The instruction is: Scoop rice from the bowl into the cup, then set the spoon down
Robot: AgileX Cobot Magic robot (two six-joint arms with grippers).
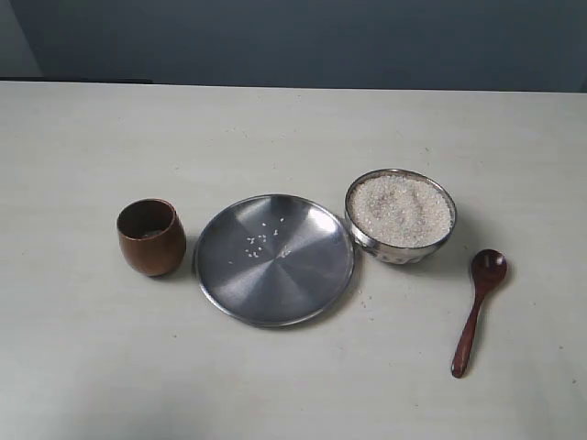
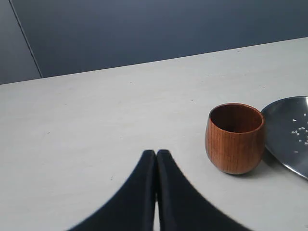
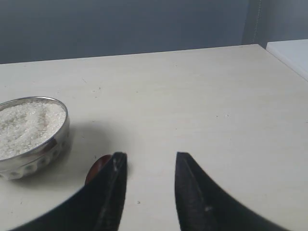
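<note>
A small steel bowl (image 1: 401,217) heaped with white rice (image 1: 402,209) stands right of the flat plate; the right wrist view also shows the bowl (image 3: 33,144) and its rice (image 3: 26,122). The brown wooden cup (image 1: 150,237) stands upright at the left, and the left wrist view catches the cup (image 2: 235,138) too. The dark wooden spoon (image 1: 478,308) lies flat on the table right of the bowl. My left gripper (image 2: 156,154) is shut, empty, short of the cup. My right gripper (image 3: 147,156) is open above the table, with the spoon's round end (image 3: 96,168) peeking beside one finger. Neither gripper shows in the exterior view.
A flat steel plate (image 1: 303,284) lies between cup and bowl, with a few loose rice grains (image 1: 260,240) on it; its edge (image 2: 288,154) appears in the left wrist view. The pale table (image 1: 293,385) ends at a dark wall behind.
</note>
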